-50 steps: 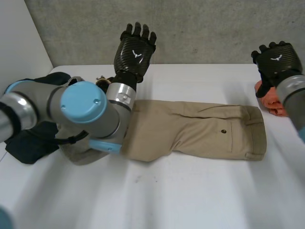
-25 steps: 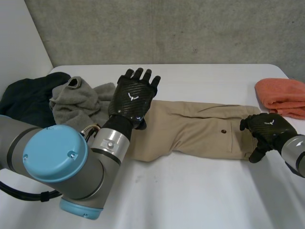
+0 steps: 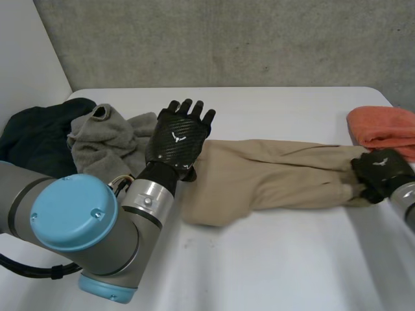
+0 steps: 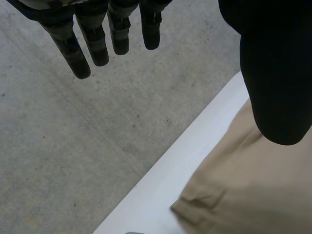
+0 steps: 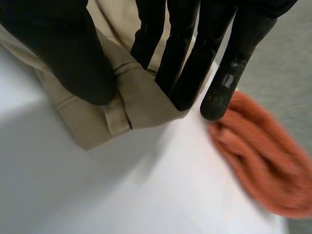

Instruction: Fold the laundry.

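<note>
1. The khaki trousers (image 3: 279, 178) lie lengthways across the middle of the white table (image 3: 259, 272). They are creased and bunched, and run from one hand to the other.
2. The left hand (image 3: 178, 137) is held level over the trousers' end nearer the heap of clothes, with its back turned to the head camera.
3. Its fingers (image 4: 95, 41) are straight and a little spread, and its thumb (image 4: 273, 73) is out to the side. They are curled round nothing. From its wrist, the fingers point towards the concrete wall (image 4: 63, 146) beyond the table's edge, with khaki cloth under the thumb. The palm does not touch the cloth.
4. The left arm reaches up to that hand from a big grey joint with a light-blue cap (image 3: 71, 217) at the near left of the table.
5. The right hand (image 3: 381, 170) sits low at the trousers' other end, knuckles up.
6. From its wrist, the thumb (image 5: 63, 53) presses one side of the waistband (image 5: 141, 97) and the fingers (image 5: 178, 53) the other. The folded edge is pinched between them.
7. An orange cloth (image 3: 382, 129) lies folded just beyond the right hand, near its fingertips. I cannot tell whether they touch.
8. A grey garment (image 3: 104, 139) and a dark garment (image 3: 32, 133) are heaped at the far left, the grey one just beside the left hand.
</note>
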Robot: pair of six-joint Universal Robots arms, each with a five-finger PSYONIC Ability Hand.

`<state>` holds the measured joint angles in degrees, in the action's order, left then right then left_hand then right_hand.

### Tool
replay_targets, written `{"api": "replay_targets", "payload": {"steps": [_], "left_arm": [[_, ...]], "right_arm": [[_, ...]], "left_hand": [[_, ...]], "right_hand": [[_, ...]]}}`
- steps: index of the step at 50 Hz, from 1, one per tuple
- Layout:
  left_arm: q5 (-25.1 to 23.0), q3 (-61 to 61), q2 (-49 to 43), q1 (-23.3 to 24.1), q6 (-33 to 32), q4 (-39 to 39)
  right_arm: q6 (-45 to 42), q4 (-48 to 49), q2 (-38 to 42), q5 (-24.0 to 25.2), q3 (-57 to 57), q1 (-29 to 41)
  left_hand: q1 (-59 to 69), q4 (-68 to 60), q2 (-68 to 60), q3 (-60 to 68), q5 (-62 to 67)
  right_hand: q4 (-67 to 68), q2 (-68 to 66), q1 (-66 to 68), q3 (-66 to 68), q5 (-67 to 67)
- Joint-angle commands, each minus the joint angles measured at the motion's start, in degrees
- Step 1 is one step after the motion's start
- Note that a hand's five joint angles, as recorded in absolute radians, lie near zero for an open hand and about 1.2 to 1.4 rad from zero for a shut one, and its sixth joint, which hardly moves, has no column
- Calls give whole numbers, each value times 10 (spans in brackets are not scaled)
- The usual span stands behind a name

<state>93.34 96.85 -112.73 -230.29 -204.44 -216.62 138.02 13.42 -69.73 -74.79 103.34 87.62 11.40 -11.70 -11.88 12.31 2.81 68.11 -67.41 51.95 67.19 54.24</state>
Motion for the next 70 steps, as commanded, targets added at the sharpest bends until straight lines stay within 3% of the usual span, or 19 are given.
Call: {"api": "replay_targets", "payload": {"steps": [1,5,13,18,24,28,32,33,35,36,40,46,50,53,60,70], "left_arm": [[-1,22,20,-10,1,1],[0,32,28,-14,2,2],[1,37,36,-19,3,1],[9,37,45,-24,3,1],[34,32,53,-31,12,1],[40,26,57,-44,24,2],[40,9,56,-53,28,7],[40,-3,55,-54,28,11],[40,-17,52,-53,28,16],[39,-35,48,-53,29,21],[39,-89,31,-47,48,36],[38,-188,-27,-17,114,98],[36,-271,-86,5,155,178],[33,-325,-124,11,176,232],[35,-422,-207,26,181,295],[38,-524,-300,29,182,392]], "right_arm": [[-155,-72,-59,13,-18,-78],[-230,-89,-62,26,-46,-79],[-295,-84,-68,127,-97,80],[-303,-73,-13,213,-110,184],[-325,-79,78,225,-132,287],[-312,-80,84,207,-146,318],[-229,-80,74,185,-162,320],[-164,-75,58,184,-166,315],[-87,-73,29,184,-167,309],[-4,-70,0,178,-167,298],[178,-58,-50,150,-168,255],[312,-66,-99,85,-177,190],[322,-102,-92,63,-202,156],[321,-167,-37,60,-262,156],[321,-290,85,59,-411,157],[321,-362,196,48,-521,178]], "left_hand": [[-14,17,19,-23,-28],[-14,17,19,-23,-28],[-14,17,19,-23,-28],[-14,16,18,-23,-28],[-14,17,19,-23,-28],[-14,17,18,-23,-28],[-14,16,18,-23,-28],[-14,16,18,-23,-28],[-14,16,18,-23,-28],[-14,16,18,-23,-28],[-12,15,17,-21,-26],[-3,6,8,-13,-18],[-3,6,8,-13,-18],[-2,5,7,-11,-16],[2,1,3,-8,-12],[18,-15,-14,9,4]], "right_hand": [[119,-126,280,128,158],[119,-126,280,128,158],[119,-126,280,128,158],[119,-126,280,128,158],[119,-126,280,128,158],[119,-126,280,128,158],[-391,384,-229,-381,-352],[-502,495,-340,-493,-463],[-546,539,-385,-537,-508],[-581,574,-420,-572,-542],[-581,574,-420,-572,-542],[-581,574,-420,-572,-542],[-581,574,-420,-572,-542],[-581,574,-420,-572,-542],[-581,574,-420,-572,-542],[-581,574,-420,-572,-542]]}}
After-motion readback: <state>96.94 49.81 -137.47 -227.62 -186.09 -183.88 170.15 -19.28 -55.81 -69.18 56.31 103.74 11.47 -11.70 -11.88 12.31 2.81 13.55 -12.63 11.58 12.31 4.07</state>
